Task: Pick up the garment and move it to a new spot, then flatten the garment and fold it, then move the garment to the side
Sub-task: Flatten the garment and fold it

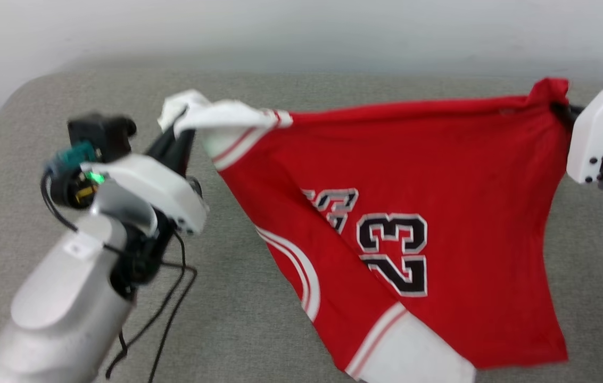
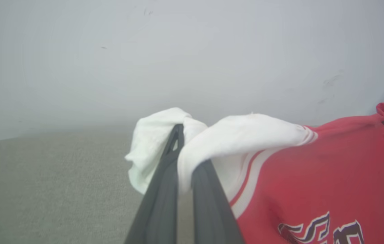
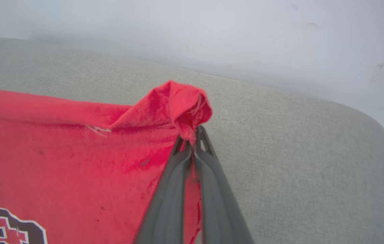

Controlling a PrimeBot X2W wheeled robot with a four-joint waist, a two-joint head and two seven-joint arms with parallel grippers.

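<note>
The red number 23 jersey [image 1: 439, 175] hangs stretched over the grey cushioned surface [image 1: 226, 319] toward its far edge. The left gripper [image 1: 178, 130] pinches a white sleeve, and the right gripper [image 3: 192, 135] pinches a red corner.

We count one shirt [image 1: 439, 175] with two white sleeves [image 1: 226, 125], two grippers — a left gripper [image 1: 180, 139] and a right gripper [image 3: 192, 139] — one grey cushion [image 1: 226, 276], one wall [image 1: 301, 26].

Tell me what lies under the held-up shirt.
Under the shirt, stretched between the left pincer and right pincer, the grey fabric surface shows around its edges. Whatever lies directly beneath the cloth is covered.
</note>
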